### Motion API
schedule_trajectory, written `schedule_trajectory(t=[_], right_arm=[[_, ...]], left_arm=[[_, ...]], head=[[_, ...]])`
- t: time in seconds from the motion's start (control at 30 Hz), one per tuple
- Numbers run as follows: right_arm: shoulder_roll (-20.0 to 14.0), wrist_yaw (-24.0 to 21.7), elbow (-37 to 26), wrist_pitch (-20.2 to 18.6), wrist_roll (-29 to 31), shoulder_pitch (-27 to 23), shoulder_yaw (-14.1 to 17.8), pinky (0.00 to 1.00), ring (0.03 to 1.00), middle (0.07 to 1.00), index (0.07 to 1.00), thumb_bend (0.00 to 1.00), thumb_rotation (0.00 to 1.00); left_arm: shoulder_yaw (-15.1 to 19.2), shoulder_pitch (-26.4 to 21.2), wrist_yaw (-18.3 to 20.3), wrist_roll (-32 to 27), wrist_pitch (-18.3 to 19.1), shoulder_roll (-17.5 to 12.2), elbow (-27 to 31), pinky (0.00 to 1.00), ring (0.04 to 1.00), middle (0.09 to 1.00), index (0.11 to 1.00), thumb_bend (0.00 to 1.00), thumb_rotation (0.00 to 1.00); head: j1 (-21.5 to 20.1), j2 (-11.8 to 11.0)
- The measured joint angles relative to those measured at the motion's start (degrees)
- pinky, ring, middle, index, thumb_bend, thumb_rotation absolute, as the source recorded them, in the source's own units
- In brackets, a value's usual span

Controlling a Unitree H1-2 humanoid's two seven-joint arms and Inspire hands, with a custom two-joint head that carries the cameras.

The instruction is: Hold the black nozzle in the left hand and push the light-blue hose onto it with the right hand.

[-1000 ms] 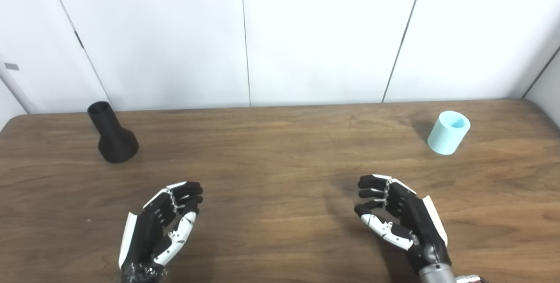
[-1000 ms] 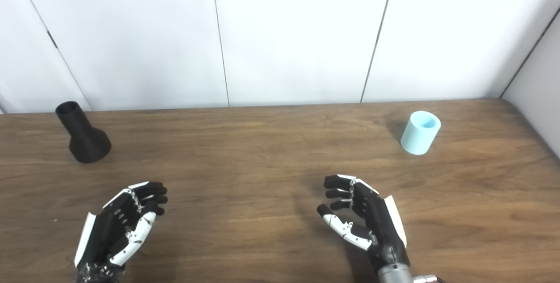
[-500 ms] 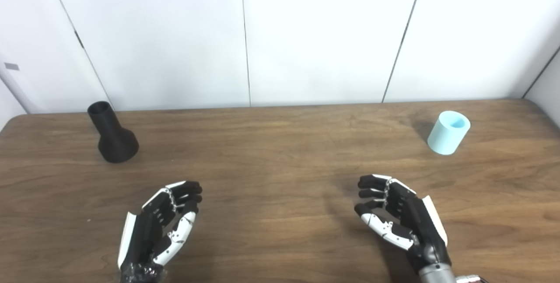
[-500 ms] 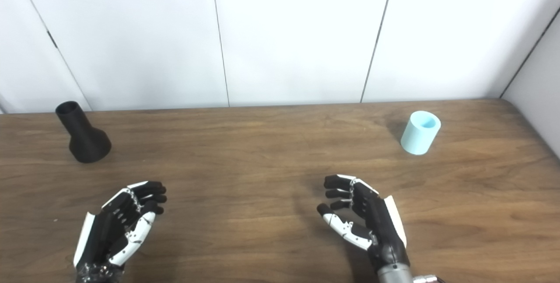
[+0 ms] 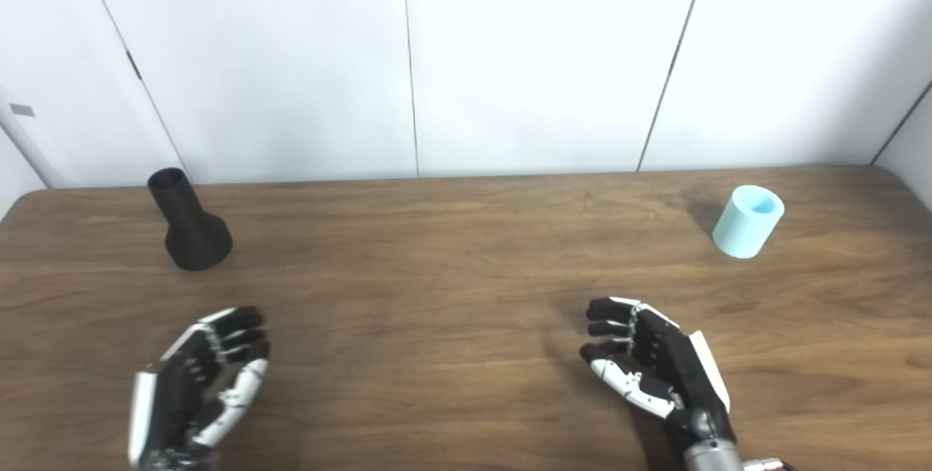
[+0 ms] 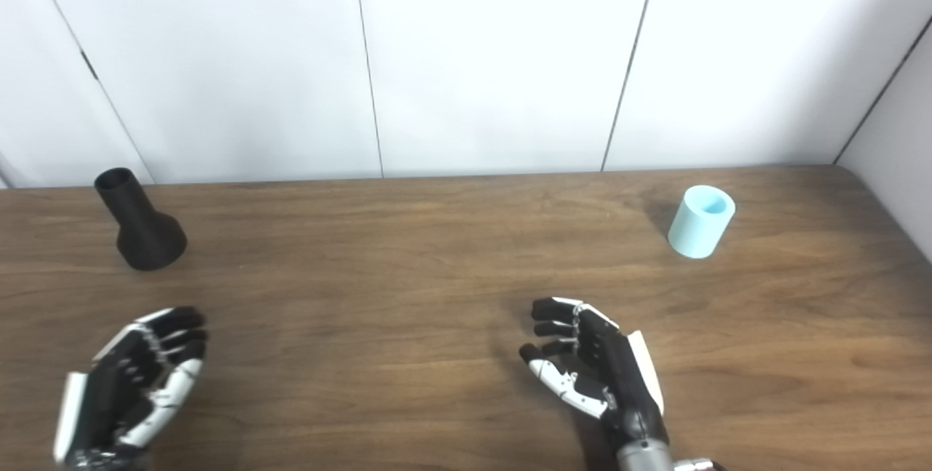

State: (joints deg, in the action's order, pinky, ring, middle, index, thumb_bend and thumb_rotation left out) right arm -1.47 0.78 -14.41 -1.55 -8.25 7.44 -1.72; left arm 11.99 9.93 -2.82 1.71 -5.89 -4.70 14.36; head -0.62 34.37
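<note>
The black nozzle (image 5: 188, 222) stands upright at the far left of the wooden table (image 5: 451, 252), wide base down and narrow mouth up. At the far right stands the light-blue hose piece (image 5: 748, 221), a short tube with its open end up. My left hand (image 5: 198, 384) hovers open near the front left, well in front of the nozzle, holding nothing. My right hand (image 5: 655, 367) is open near the front right, palm turned inward, fingers loosely curled and empty, well short of the hose piece.
White wall panels (image 5: 408, 56) rise right behind the table's back edge. A side wall (image 6: 895, 165) closes the far right corner. Bare wood lies between the two hands and the two objects.
My left hand has shifted to the left and slightly toward the front edge. My right hand has moved a little left and nearer the front. Nozzle and hose piece stay put.
</note>
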Motion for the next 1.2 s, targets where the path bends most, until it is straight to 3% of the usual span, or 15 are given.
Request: schedule_trajectory(t=[0.13,0.2,0.3,0.4,0.53,0.6,0.7,0.97,1.0,1.2], right_arm=[[0.0,0.1,0.8,0.6,0.0,-0.6,0.1,0.55,0.658,0.683,0.654,0.26,0.21],[-0.1,0.1,0.9,0.8,0.3,-0.6,0.4,0.56,0.662,0.686,0.655,0.26,0.19],[-0.5,0.0,1.1,1.0,0.6,-0.6,0.8,0.57,0.669,0.69,0.66,0.26,0.17],[-1.5,-0.2,1.1,1.0,1.4,-0.7,1.4,0.57,0.672,0.695,0.664,0.25,0.14],[-3.1,-0.8,1.2,1.1,3.9,-0.7,3.0,0.58,0.685,0.703,0.666,0.24,0.03],[-3.9,-1.3,1.6,1.6,5.4,-0.8,3.6,0.59,0.688,0.705,0.671,0.23,0.01],[-4.7,-1.7,2.2,2.0,6.1,-0.8,4.1,0.58,0.686,0.703,0.67,0.22,0.0],[-5.7,-2.1,2.8,2.2,7.1,-1.6,5.6,0.61,0.692,0.712,0.679,0.22,0.0],[-5.8,-2.2,2.9,2.2,7.2,-1.7,5.8,0.61,0.695,0.714,0.681,0.22,0.0],[-6.4,-3.0,5.1,2.2,9.4,-2.4,6.8,0.63,0.71,0.722,0.692,0.22,0.0]], left_arm=[[3.7,-0.2,-1.5,1.7,3.3,-2.7,-0.2,0.56,0.6,0.637,0.626,0.62,0.14],[5.7,-0.2,-2.2,2.0,5.3,-4.0,-0.2,0.53,0.57,0.611,0.602,0.71,0.19],[7.5,-0.4,-4.3,4.0,8.4,-4.7,-0.2,0.51,0.577,0.616,0.625,0.77,0.23],[7.6,-0.4,-4.6,6.2,10.3,-5.3,-0.3,0.57,0.637,0.647,0.667,0.78,0.23],[8.1,-0.8,-5.4,6.3,9.9,-6.1,-2.1,0.61,0.66,0.681,0.701,0.85,0.29],[8.5,-1.3,-5.6,6.1,9.6,-6.2,-2.8,0.61,0.666,0.684,0.703,0.89,0.31],[9.2,-2.3,-5.9,5.2,9.0,-6.3,-4.3,0.64,0.687,0.697,0.714,0.92,0.32],[9.3,-3.9,-6.2,6.3,9.9,-7.4,-5.9,0.69,0.737,0.743,0.782,0.92,0.34],[9.2,-4.2,-6.2,6.4,10.3,-7.4,-6.0,0.71,0.753,0.757,0.793,0.91,0.33],[7.6,-6.4,-6.8,9.6,14.2,-8.0,-6.0,0.8,0.814,0.798,0.835,0.88,0.28]], head=[[0.8,-0.7],[1.0,-0.7],[1.8,-0.8],[8.0,-0.9],[13.2,-0.9],[13.2,-0.9],[17.1,-0.8],[21.9,-0.9],[24.4,-1.1],[28.5,-2.2]])
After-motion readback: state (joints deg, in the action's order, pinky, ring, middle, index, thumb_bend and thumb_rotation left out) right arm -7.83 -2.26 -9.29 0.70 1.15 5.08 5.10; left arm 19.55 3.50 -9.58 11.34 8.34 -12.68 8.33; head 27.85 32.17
